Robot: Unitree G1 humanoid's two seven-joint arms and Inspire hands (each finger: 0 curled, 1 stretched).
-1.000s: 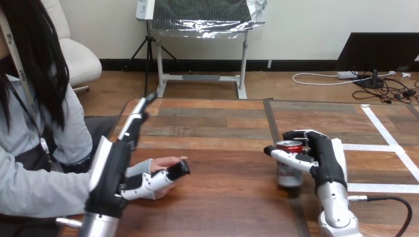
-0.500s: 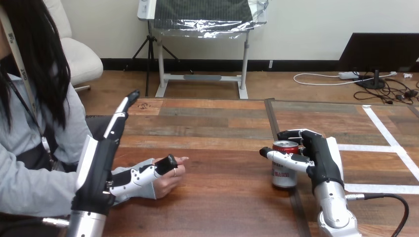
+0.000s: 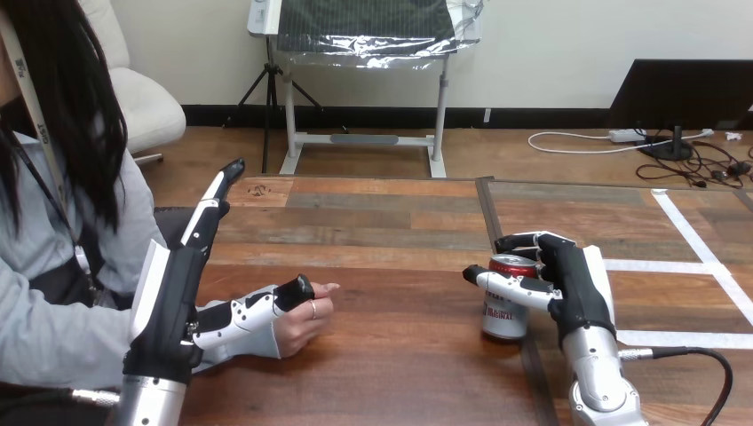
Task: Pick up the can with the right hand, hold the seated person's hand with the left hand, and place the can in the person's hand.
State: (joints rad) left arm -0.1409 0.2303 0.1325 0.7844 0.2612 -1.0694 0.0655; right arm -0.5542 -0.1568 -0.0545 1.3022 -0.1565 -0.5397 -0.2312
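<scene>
A red-topped silver can (image 3: 503,306) stands right of the table's middle. My right hand (image 3: 575,286) wraps it from the right, thumb across its front and fingers curled behind its rim. At the left, the person's hand (image 3: 306,325) rests on the table with its fingers loosely curled. My left hand (image 3: 169,302) stands edge-up beside it. Its fingers (image 3: 213,200) are straight and point away across the table. Its thumb hovers above the person's hand and wrist, not touching them.
The wooden table (image 3: 391,231) stretches between the two hands as bare planks. White tape lines (image 3: 685,232) mark its right part. The person sits at the left edge, with a grey sleeve (image 3: 53,337) behind my left arm.
My right hand has slid the can a little left, towards the middle. My left hand has shifted left and nearer, and the person's fingers have curled in under my thumb.
</scene>
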